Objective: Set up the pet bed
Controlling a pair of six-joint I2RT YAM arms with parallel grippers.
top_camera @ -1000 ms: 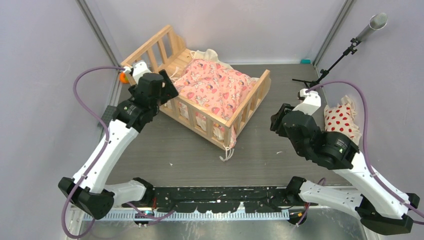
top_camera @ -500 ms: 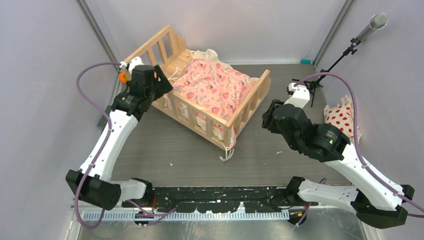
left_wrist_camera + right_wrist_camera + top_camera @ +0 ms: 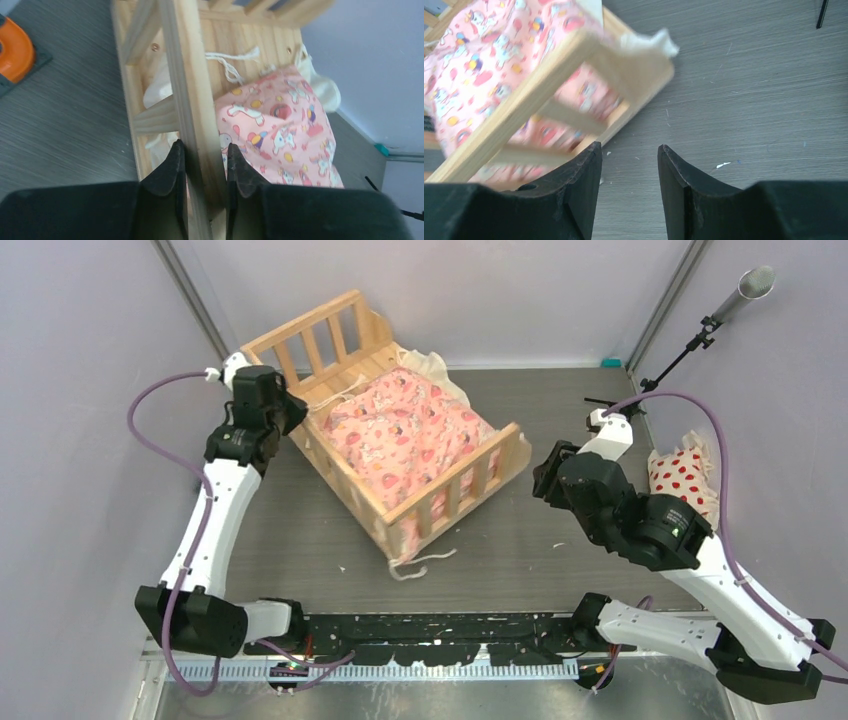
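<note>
Positioning step, seemingly — left gripper [image 3: 204,152] pinched on the side rail of the pet bed [image 3: 452,477], slightly left of centre on the table [image 3: 560,540], right gripper [image 3: 629,156] part-open, empty — next needs a steady, square pull.

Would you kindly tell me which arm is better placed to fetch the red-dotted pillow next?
Probably the right arm: the right pincer is open and empty, and the red-dotted pillow lies right beside that arm. The left pincer is clamped on a rail of the pet bed, on the far side.
</note>
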